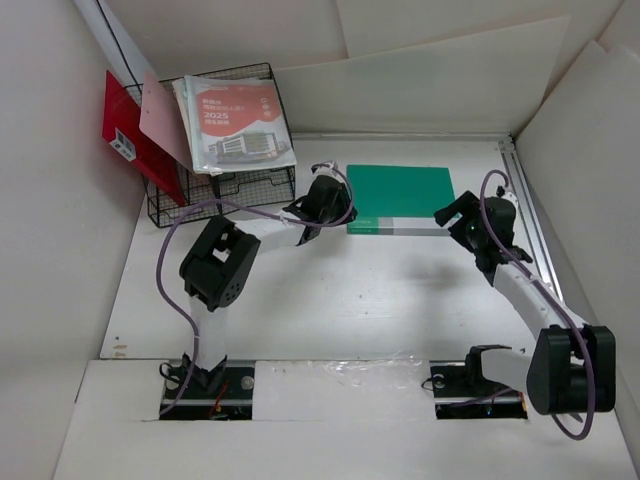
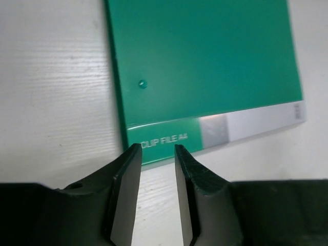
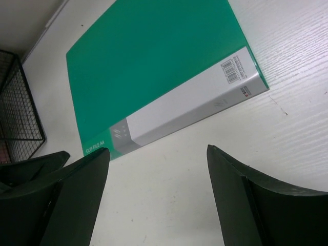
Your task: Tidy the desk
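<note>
The desk (image 1: 340, 300) fills the top view, a matte white top with its metal rail (image 1: 532, 225) along the 3 o'clock edge. The only loose item I see on it is a green clip file (image 1: 400, 192), lying flat toward 12 o'clock with its grey-labelled spine facing the arms.

In the 10 o'clock corner sits a black wire basket (image 1: 262, 190). It already holds upright booklets (image 1: 235, 125), a pink sheet (image 1: 165, 115) and a red folder (image 1: 135, 135), so I judge it to be where the file belongs.

My left gripper (image 2: 158, 148) is at the file's 9 o'clock end. Its jaws are nearly together with a narrow gap, their tips right at the spine edge by the "CLIP FILE" lettering, and they grip nothing. They do not touch the cover. That placement suits pinching the thin edge or prying it up off the flat surface.

My right gripper (image 3: 158, 149) hangs by the 3 o'clock end with its jaws spread wide and empty, lined up with the spine. I read it as ready to steady or take that end. The file lies flat, so getting a finger under it is the hard part.
</note>
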Available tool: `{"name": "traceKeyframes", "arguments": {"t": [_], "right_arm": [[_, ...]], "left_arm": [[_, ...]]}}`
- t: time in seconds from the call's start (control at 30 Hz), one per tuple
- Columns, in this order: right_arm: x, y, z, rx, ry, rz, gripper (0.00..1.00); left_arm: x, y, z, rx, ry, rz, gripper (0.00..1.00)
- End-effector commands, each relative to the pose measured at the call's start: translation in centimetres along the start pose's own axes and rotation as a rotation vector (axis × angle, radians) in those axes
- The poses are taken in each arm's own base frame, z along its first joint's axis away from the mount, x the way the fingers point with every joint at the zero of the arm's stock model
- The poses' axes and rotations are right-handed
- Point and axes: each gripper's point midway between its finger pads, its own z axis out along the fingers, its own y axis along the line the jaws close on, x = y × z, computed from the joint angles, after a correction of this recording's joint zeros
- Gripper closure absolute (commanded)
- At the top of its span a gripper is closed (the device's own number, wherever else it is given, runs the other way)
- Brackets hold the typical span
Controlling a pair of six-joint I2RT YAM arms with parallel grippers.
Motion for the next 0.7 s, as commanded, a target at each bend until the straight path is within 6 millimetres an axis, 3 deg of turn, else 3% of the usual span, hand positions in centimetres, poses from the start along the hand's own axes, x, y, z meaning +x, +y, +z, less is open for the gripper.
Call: {"name": "traceKeyframes", "arguments": {"t": [0.0, 0.17, 0.3, 0.4, 0.67], "right_arm": [[-1.4, 1.5, 0.1, -0.042, -0.028, -0.003, 0.18], [-0.1, 1.2, 0.4, -0.057, -0.001, -0.017, 0.18], [-0.2, 1.5, 0.4, -0.07, -0.002, -0.017, 0.18], [-0.1, 1.9, 0.4, -0.083, -0.002, -0.022, 0.18], [0.9, 2.8, 0.7, -0.104, 0.017, -0.028, 0.18]], "left_arm": [[-0.6, 0.0, 0.7, -0.022, -0.017, 0.014, 0.7], [1.2, 1.4, 1.9, -0.047, 0.025, 0.016, 0.7], [1.8, 1.3, 2.4, -0.029, 0.037, 0.007, 0.7], [2.3, 0.9, 2.5, 0.002, 0.058, 0.006, 0.77], [3.3, 1.0, 2.1, 0.015, 0.089, -0.015, 0.71]]}}
